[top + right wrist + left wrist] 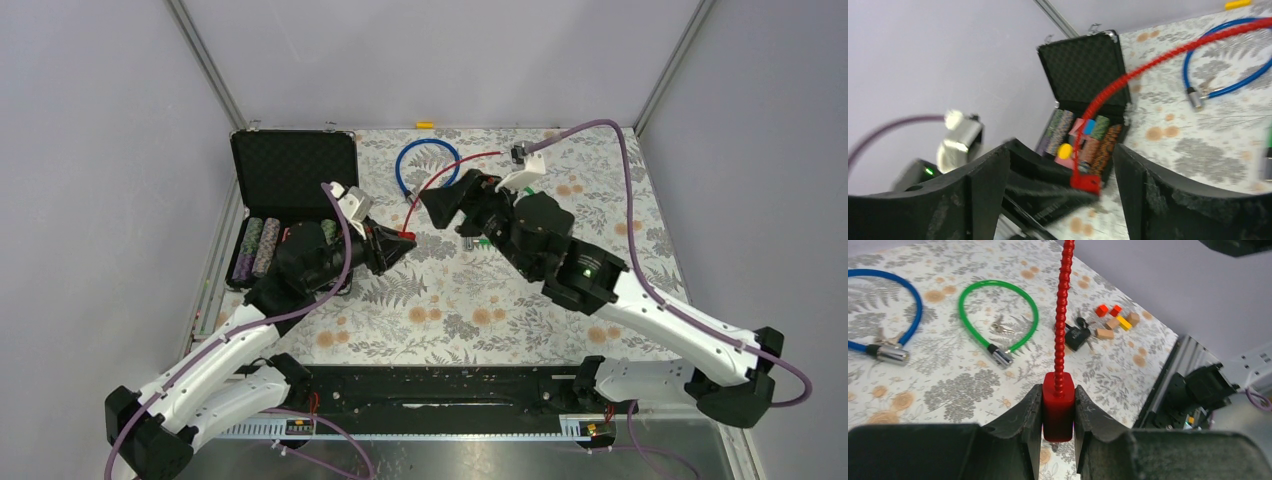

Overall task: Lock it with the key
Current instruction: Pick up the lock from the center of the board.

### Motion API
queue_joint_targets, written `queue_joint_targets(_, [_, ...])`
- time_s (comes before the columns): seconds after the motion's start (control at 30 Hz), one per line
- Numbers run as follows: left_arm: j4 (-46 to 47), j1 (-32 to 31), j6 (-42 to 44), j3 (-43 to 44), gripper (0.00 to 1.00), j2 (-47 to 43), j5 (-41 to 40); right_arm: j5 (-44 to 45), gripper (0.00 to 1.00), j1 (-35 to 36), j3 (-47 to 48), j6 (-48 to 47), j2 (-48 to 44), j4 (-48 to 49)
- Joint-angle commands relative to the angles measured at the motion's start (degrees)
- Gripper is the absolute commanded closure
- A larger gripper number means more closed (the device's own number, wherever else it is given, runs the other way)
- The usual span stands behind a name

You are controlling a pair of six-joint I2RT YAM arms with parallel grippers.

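A red cable lock has its block-shaped body [1058, 407] clamped between my left gripper's [1058, 415] fingers, so that gripper is shut on it. The red cable [1063, 305] rises straight away from the body; from above it arcs [440, 180] toward the table's far side. My right gripper [1062, 150] stands open, jaws wide, facing the red body [1085, 182] from a short distance and touching nothing. Seen from above, the right gripper [440, 205] hovers just beyond the left gripper [400, 243]. Loose keys [1002, 329] lie inside a green cable loop; which key fits the red lock I cannot tell.
A green cable lock [998, 315], a blue cable lock [427, 165], a black padlock [1077, 336] and small wooden blocks [1113, 320] lie on the floral table. An open black case [290, 170] with poker chips [258, 245] stands at the left.
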Motion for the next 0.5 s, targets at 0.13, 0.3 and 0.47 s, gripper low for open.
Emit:
queue_joint_targets(0.13, [-3.75,0.06,3.79,8.14,1.00,-0.14,-11.49,-10.94,0.20,-5.70,-5.02,-23.27,-14.43,-6.90])
queue_joint_targets(0.3, [-7.19,0.11,6.93,8.51,1.00,-0.40,-10.06,-5.35,0.23,-8.52,2.31,-35.77,-17.21,-17.49])
queue_joint_targets(0.47, [-10.93,0.09,10.59,8.59,1.00,-0.59,-5.08,-6.83,0.16,-10.43,14.23,-45.33,-10.44,-30.76])
